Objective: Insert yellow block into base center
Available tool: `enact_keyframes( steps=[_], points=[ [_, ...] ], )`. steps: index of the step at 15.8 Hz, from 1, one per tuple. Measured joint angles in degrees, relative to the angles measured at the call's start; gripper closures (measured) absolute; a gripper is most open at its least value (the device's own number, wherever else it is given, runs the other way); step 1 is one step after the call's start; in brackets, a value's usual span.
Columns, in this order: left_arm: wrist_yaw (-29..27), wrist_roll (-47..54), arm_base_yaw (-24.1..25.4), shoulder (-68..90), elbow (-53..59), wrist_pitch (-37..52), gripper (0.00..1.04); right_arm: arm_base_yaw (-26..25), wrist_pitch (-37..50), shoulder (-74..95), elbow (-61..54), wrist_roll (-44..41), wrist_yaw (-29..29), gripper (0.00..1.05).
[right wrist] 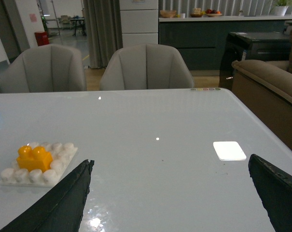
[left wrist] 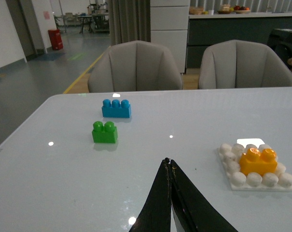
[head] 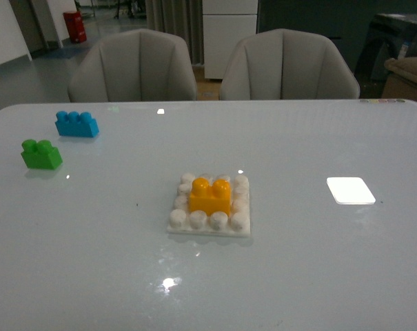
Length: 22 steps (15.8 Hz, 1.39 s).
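The yellow block (head: 209, 196) stands upright on the middle studs of the white base (head: 209, 225) in the middle of the table. It also shows in the left wrist view (left wrist: 258, 161) on the base (left wrist: 254, 180) and in the right wrist view (right wrist: 34, 158) on the base (right wrist: 37, 174). Neither arm shows in the front view. My left gripper (left wrist: 168, 162) is shut and empty, above the table to the left of the base. My right gripper (right wrist: 170, 162) is open and empty, to the right of the base.
A green two-stud brick (head: 41, 154) and a blue three-stud brick (head: 76, 123) lie at the table's left. A smooth bright white patch (head: 350, 190) lies to the right of the base. Two grey chairs (head: 132, 65) stand behind the table.
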<state>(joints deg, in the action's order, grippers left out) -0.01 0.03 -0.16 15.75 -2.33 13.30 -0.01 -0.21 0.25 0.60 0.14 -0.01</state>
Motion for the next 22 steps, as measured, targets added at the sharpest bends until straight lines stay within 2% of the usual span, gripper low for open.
enact_keyframes(
  steps=[8, 9, 10, 15, 16, 17, 19, 22],
  points=[
    [0.02, 0.00, 0.11, -6.21, 1.75, -3.76, 1.03, 0.00, 0.00, 0.00, 0.00, 0.00, 0.00, 0.06],
    [-0.09, 0.00, 0.11, -8.33, 1.57, -7.08, 1.03, 0.00, 0.02, 0.00, 0.00, 0.00, 0.00, 0.06],
    [0.00, 0.00, 0.11, -14.14, 1.70, -14.08, 1.03, 0.00, 0.00, 0.00, 0.00, 0.02, 0.02, 0.06],
    [0.00, 0.00, 0.11, -15.50, 1.70, -13.46, 1.03, 0.00, 0.04, 0.00, 0.00, 0.00, -0.02, 0.06],
    [0.00, 0.00, 0.11, -15.50, 1.70, -13.49, 1.00, 0.00, 0.04, 0.00, 0.00, 0.00, -0.02, 0.06],
    [0.00, 0.00, 0.11, -15.50, 1.70, -13.46, 0.78, 0.00, 0.02, 0.00, 0.00, 0.00, 0.00, 0.06],
    [0.00, 0.00, 0.11, -15.50, 1.70, -13.46, 0.06, 0.00, 0.02, 0.00, 0.00, 0.00, 0.00, 0.06],
    [0.00, 0.00, 0.11, -15.50, 1.70, -13.46, 0.07, 0.00, 0.02, 0.00, 0.00, 0.00, 0.00, 0.06]
  ],
)
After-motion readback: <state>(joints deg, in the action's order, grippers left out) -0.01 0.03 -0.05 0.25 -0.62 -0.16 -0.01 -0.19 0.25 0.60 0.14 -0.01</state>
